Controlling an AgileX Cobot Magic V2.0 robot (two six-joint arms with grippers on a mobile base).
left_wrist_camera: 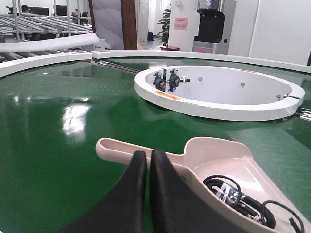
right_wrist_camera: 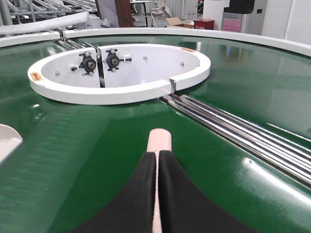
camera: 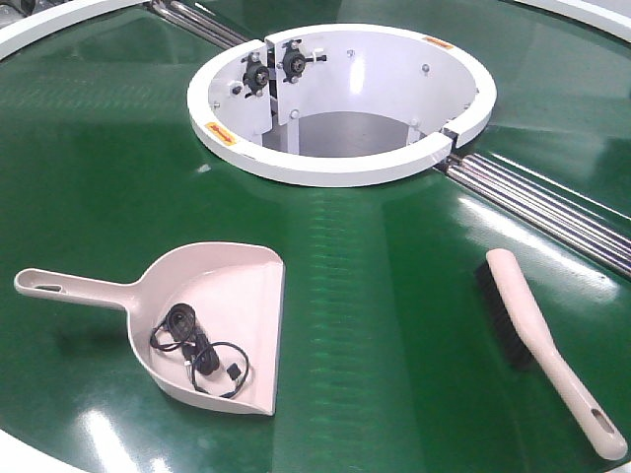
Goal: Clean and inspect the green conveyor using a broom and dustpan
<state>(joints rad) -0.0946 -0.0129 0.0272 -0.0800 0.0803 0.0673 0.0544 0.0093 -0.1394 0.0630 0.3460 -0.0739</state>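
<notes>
Dustpan (camera: 212,296) is lying left on the green conveyor (camera: 394,325), black cable (camera: 192,345) inside; broom (camera: 537,340) is lying right. Both are looking light, stiff, slick plastic: their slotted handles suit gripping best. Left end effector (left_wrist_camera: 145,170) and right end effector (right_wrist_camera: 157,167) are showing fingers pressed together; neither is touching a handle.

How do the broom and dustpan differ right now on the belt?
The dustpan is a wide scoop holding a tangled black cable; the broom is a narrow brush with black bristles, holding nothing. The dustpan's handle points left, the broom's toward the near right. Both are pale pink plastic with slotted handles, lying on the green conveyor.
</notes>
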